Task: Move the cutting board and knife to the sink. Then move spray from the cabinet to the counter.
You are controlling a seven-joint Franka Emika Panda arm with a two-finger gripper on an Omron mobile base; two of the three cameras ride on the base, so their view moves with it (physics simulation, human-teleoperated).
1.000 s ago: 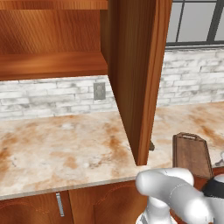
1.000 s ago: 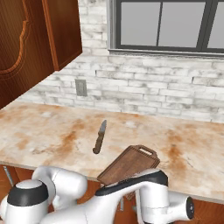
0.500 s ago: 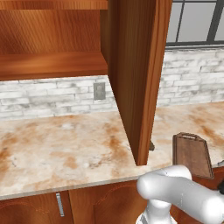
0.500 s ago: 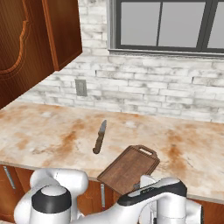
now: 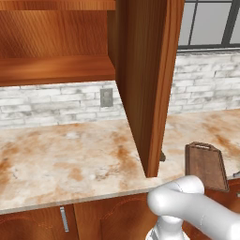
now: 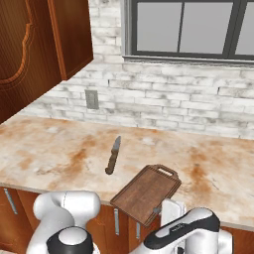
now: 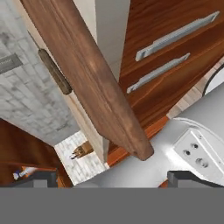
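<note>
The counter carries knife and cutting board.

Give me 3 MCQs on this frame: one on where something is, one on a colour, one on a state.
1. Where does the knife lie?
A. on the counter, left of the cutting board
B. on top of the cutting board
C. on the cabinet shelf

2. What colour is the cutting board?
A. white
B. dark brown
C. green

3. How does the cutting board sit?
A. hanging on the wall
B. flat in mid-counter
C. at the counter's front edge, one end past it

Answers:
1. A: the right base view shows the knife on the counter, apart from the cutting board and to its left.
2. B: the board is dark-brown wood with a handle loop at its far end.
3. C: its near end juts out beyond the counter's front edge, over the lower cabinet fronts.
</note>
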